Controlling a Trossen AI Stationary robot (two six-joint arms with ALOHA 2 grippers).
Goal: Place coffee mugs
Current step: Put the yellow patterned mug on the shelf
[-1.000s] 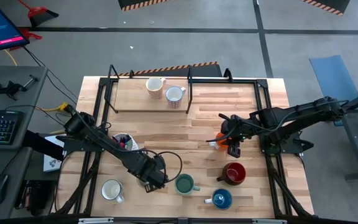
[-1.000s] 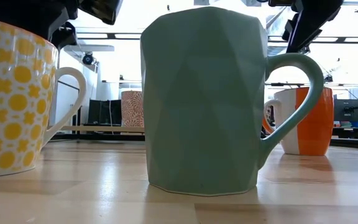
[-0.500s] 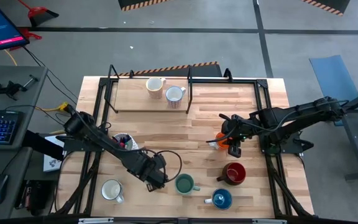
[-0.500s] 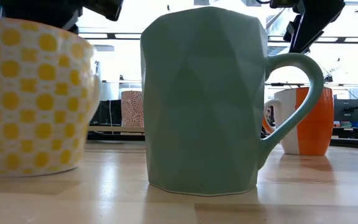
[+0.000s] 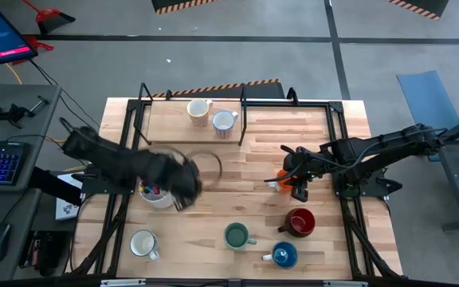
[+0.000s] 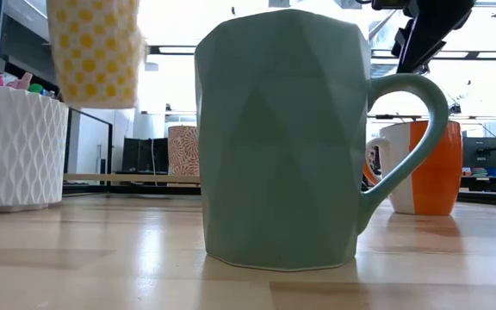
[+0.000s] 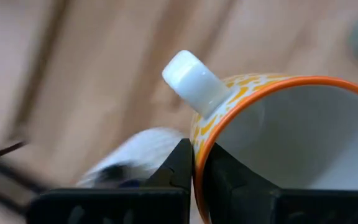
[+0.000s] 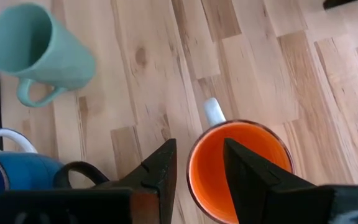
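the left gripper [image 7: 194,171] is clamped on the rim of a yellow-patterned mug [image 7: 278,137], one finger inside and one outside, and carries it in the air over the left half of the table [image 5: 253,151], close to the white perforated pen holder [image 6: 15,146]; in the low view the mug [image 6: 93,47] hangs well above the tabletop. the risk, as i judge it, lies in that thin pinch on glazed ceramic: the smooth wall could slip or swing in a fast arm sweep, and the mug might tip, drop, or clip the pen holder just beside its path. the right gripper [image 8: 197,165] hovers over the orange mug [image 8: 238,162] with its fingers apart, straddling the near rim without visibly pressing it; closing off-centre could nudge that mug toward the dark red mug [image 5: 300,222]. the carried mug is white inside with an orange lip, a stubby white handle [image 7: 194,81] and a yellow print outside. the green mug [image 6: 282,138] has flat angular facets and a matte look, its loop handle pointing to the blue one. the blue mug [image 5: 284,255] sits near the front edge, a white mug [image 5: 143,243] at front left, two pale mugs [image 5: 211,115] at the back. the table is pale, glossy wood planking.
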